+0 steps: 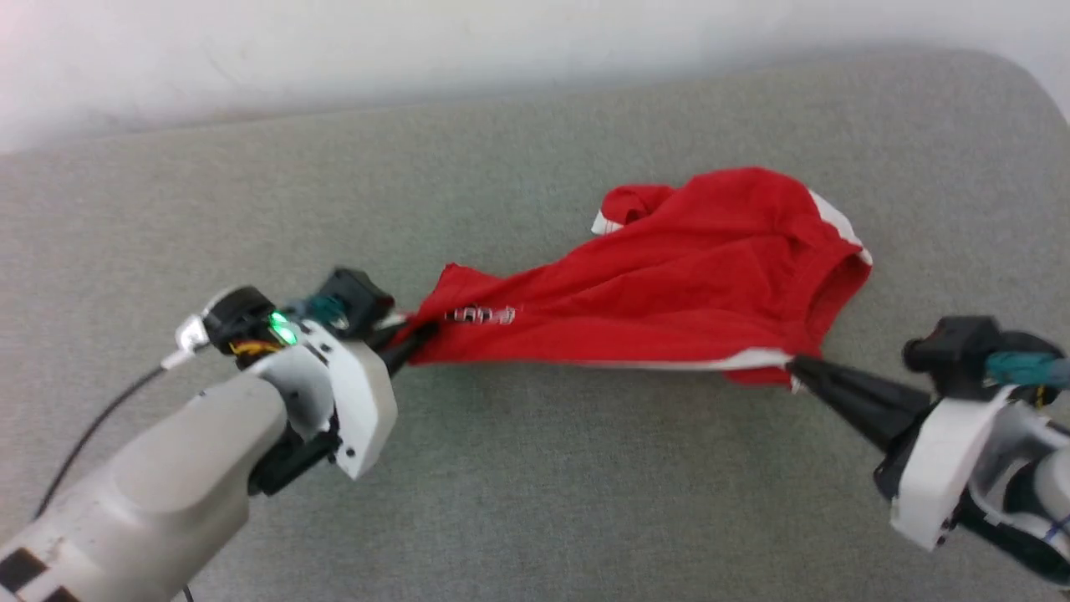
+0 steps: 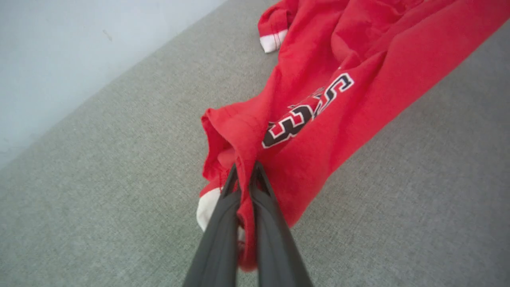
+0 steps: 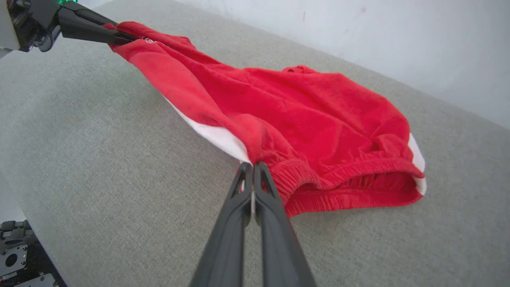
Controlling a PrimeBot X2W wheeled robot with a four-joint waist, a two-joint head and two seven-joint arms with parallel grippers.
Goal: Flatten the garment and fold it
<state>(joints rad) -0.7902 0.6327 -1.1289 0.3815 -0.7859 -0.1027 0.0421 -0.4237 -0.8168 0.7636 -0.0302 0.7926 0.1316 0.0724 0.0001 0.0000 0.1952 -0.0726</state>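
The garment (image 1: 669,284), bright-red shorts with white bands, lies stretched across the grey cushion between my two grippers. Its white-outlined number (image 2: 306,111) shows in the left wrist view. My left gripper (image 1: 418,334) is shut on the leg-hem end at the left, red cloth pinched between its fingers (image 2: 223,207). My right gripper (image 1: 794,366) is shut on the garment (image 3: 303,119) at the waistband corner on the right, beside the white side band (image 3: 215,135). In the right wrist view the left gripper (image 3: 123,38) holds the far end. The elastic waistband opening (image 3: 358,187) gapes to the right.
The grey fabric cushion (image 1: 535,485) stretches wide around the shorts. A pale wall (image 1: 334,50) runs along its far edge. A black cable (image 1: 92,435) trails from my left wrist. The cushion's near edge and dark hardware (image 3: 16,251) show at the lower left of the right wrist view.
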